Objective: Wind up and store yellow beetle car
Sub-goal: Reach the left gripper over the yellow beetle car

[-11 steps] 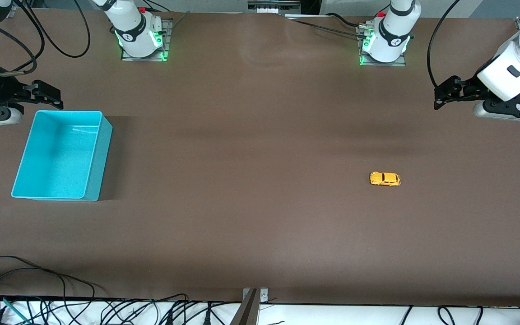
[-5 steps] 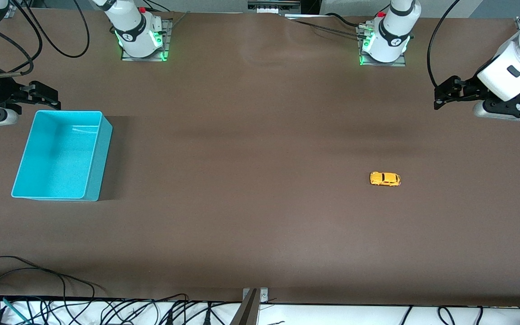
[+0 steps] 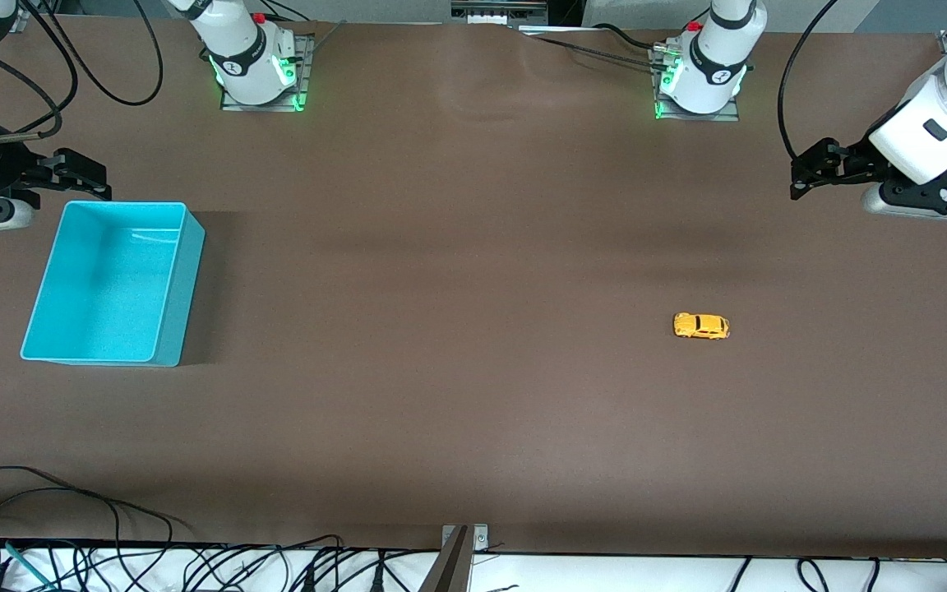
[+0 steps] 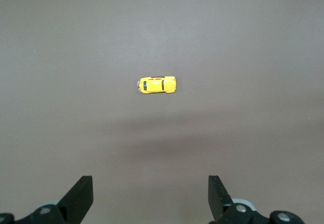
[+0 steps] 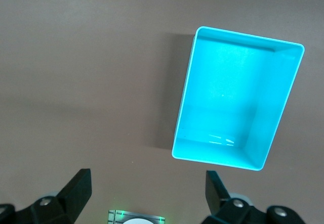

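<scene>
The yellow beetle car [image 3: 700, 326] sits on its wheels on the brown tabletop [image 3: 457, 395], toward the left arm's end, out in the open with nothing touching it; in the left wrist view the car [image 4: 157, 85] lies lengthwise across the gap between the fingers. The left pincer [image 3: 806, 170] hangs in the air at that end of the tabletop, jaws spread wide and holding nothing. The right pincer [image 3: 79, 173] hangs at the right arm's end, well above the rim of a turquoise bin [image 3: 38, 316], jaws also spread wide and holding nothing. The bin [image 5: 288, 107] stands open-topped, well apart from the car.
</scene>
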Controlling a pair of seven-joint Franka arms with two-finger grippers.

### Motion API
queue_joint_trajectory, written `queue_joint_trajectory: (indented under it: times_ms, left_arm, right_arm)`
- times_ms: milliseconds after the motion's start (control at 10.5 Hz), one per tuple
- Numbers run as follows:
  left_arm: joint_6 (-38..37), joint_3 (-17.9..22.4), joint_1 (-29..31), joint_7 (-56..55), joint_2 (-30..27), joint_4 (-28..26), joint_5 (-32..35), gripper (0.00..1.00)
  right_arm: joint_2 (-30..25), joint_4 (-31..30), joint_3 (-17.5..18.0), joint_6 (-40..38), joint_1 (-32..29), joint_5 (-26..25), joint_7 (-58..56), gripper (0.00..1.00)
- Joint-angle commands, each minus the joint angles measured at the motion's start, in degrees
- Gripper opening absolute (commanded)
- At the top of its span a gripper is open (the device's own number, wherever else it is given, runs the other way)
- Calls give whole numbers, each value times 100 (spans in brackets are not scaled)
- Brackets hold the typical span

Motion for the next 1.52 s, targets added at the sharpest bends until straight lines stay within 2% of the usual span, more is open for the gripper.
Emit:
queue_joint_trajectory:
  times_ms: [0,190,379,569,664,853,948,1138,1422]
  left_arm:
    - [49,-1,19,7,-63,-85,39,100]
    - [-116,-10,19,33,-72,-94,39,100]
    - [-188,-1,28,243,-29,-129,-381,100]
    - [-188,8,149,1170,129,-173,-356,100]
    - [-101,-1,229,1619,382,-173,-356,100]
    - [163,-36,169,2165,595,-217,-347,100]
    - [460,-45,177,2613,683,-374,-347,100]
    - [1337,-45,212,3510,719,-1031,-304,100]
    - [2357,-98,151,4592,745,-1901,83,100]
  right_arm:
    - [-49,-50,1,19,-18,71,-16,100]
    - [-49,-59,-8,11,-18,79,-24,100]
    - [-58,-50,-16,-7,-27,80,-68,100]
    - [-58,-50,-121,-16,-45,88,-103,100]
    - [-58,-50,-131,2,-36,88,-103,100]
    - [-49,-59,-131,19,-36,88,-104,100]
    - [-32,-50,-131,19,-36,88,-104,100]
    - [-23,-50,-131,54,-36,88,-104,100]
    - [-14,-59,-131,81,-36,88,-104,100]
